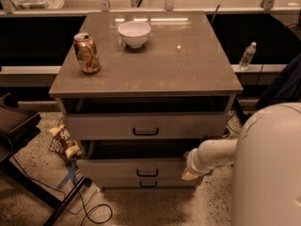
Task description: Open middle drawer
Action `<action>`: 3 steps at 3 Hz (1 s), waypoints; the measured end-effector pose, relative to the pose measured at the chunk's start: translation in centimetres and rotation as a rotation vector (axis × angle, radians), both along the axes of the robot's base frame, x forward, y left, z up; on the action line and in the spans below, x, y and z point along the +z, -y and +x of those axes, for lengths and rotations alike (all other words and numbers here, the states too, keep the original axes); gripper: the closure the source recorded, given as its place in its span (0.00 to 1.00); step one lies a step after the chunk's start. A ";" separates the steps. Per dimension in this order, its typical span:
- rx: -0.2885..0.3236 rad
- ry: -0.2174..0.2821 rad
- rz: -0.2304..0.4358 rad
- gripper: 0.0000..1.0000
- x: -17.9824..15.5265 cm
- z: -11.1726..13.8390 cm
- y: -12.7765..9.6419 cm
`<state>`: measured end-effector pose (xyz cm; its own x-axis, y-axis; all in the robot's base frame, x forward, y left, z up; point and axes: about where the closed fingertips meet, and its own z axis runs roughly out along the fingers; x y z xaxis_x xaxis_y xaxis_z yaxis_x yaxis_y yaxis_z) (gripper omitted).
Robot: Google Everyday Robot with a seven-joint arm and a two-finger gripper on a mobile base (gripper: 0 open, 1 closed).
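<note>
My gripper sits at the right end of the pale-grey, black-handled middle drawer; I cannot tell if the gripper is open or closed. The drawer stands partly out. Beyond it, the brown worktop carries a dented gold can and a white bowl.

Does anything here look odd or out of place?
A crumpled snack bag lies in a wire basket left of the cabinet. The gripper sits at the right end of the middle drawer, which stands partly open.

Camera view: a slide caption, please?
Robot's gripper at the partly open middle drawer's right end; can and bowl on the cabinet top.
</note>
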<state>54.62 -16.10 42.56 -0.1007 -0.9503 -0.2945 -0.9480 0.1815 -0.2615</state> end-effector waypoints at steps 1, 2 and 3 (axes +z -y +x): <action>0.001 -0.002 0.000 0.00 -0.1 0.0 -0.1; 0.001 -0.002 0.000 0.00 -0.1 0.0 -0.1; 0.002 -0.004 0.001 0.18 -0.2 -0.1 -0.1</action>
<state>54.51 -15.97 42.39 -0.0995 -0.9504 -0.2947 -0.9493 0.1794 -0.2580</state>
